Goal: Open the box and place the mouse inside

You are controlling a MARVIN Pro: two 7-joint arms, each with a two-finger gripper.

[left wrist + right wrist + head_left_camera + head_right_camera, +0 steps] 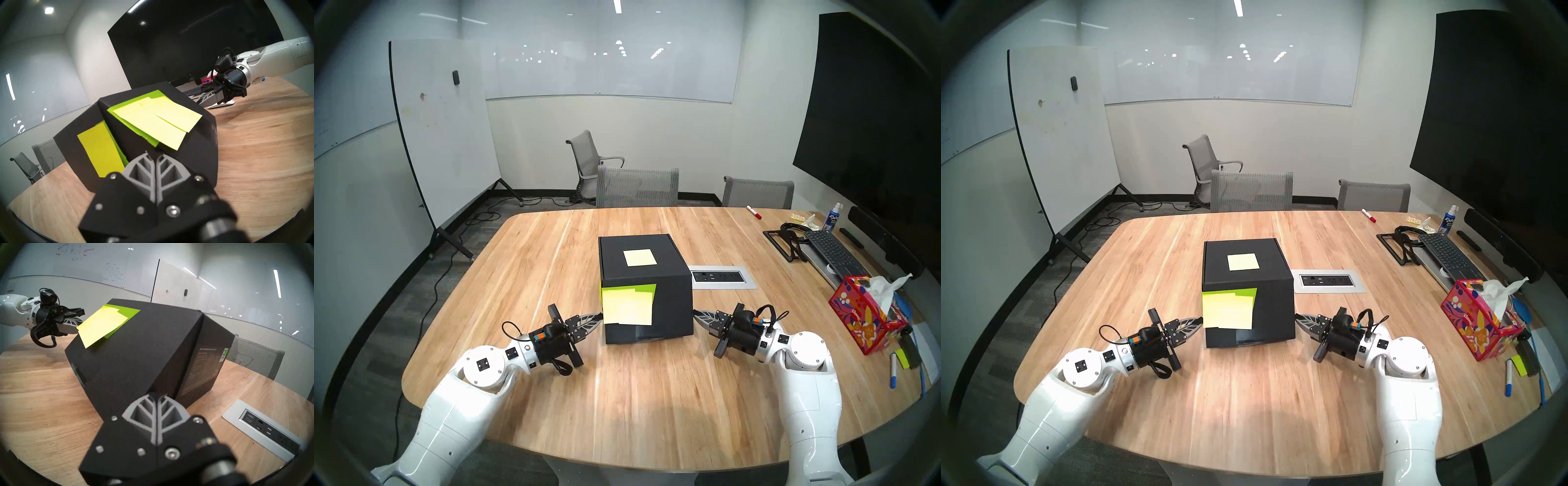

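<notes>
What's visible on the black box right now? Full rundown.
The black box is matte, cube-like cardboard, lid shut, upright mid-table. One pale sticky note lies on top; overlapping yellow and green notes cover its front and left faces, and its right face carries small print. The closed left pincer and right pincer meet its near upright edges.

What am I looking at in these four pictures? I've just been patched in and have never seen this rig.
Two white robot arms reach over a wooden table. The two wide pictures come from the robot's head; the close-ups come from a camera on each wrist. Between the arms stands a closed matte black cardboard box bearing yellow sticky notes. The left gripper and right gripper are shut, tips at the box's near upright edges, holding nothing. At the table's right: a red floral tissue box, a keyboard, markers. A white mouse is visible near the right gripper.
</notes>
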